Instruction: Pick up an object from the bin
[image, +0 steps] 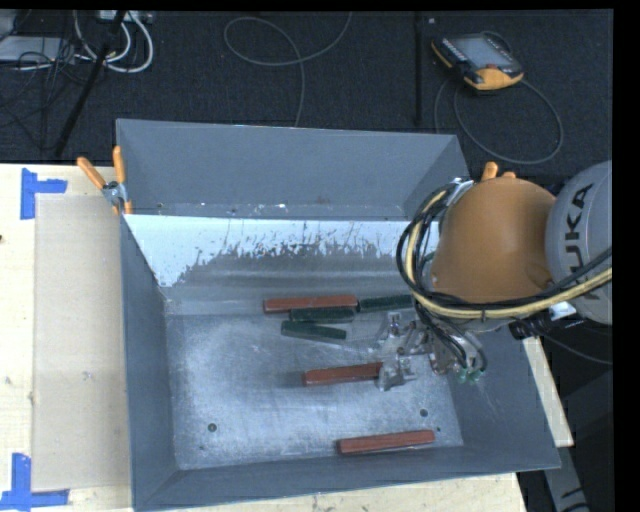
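One reddish-brown bar (343, 375), slim and flat, lies near the middle of the bin floor with its long axis running roughly left to right. It is the piece nearest the gripper (392, 372). The gripper is low in the bin at the bar's right end, either touching it or just above it; which cannot be told. Nor can it be told whether the gripper is spread or closed, since its metal parts merge with the bar's end, so no grasp can be claimed. The bar appears to rest flat on the floor, not lifted.

Over the gripper sit the arm's orange cover (490, 240) and a loop of cables (415, 270), reaching in from the right. Toward the back wall lies a close cluster:
- a second reddish-brown bar (310, 303);
- a dark green bar (318, 314) just beside it;
- a lower green bar (313, 330);
- a further green bar (385, 301) nearer the arm.

A third reddish-brown bar (387, 441) lies well apart, near the front wall of the grey bin (250, 430).

Progress, as judged: the gripper stands at a candidate piece, so the approach looks done. Closing on the bar, if not yet done, and raising it clear of the bin are left.
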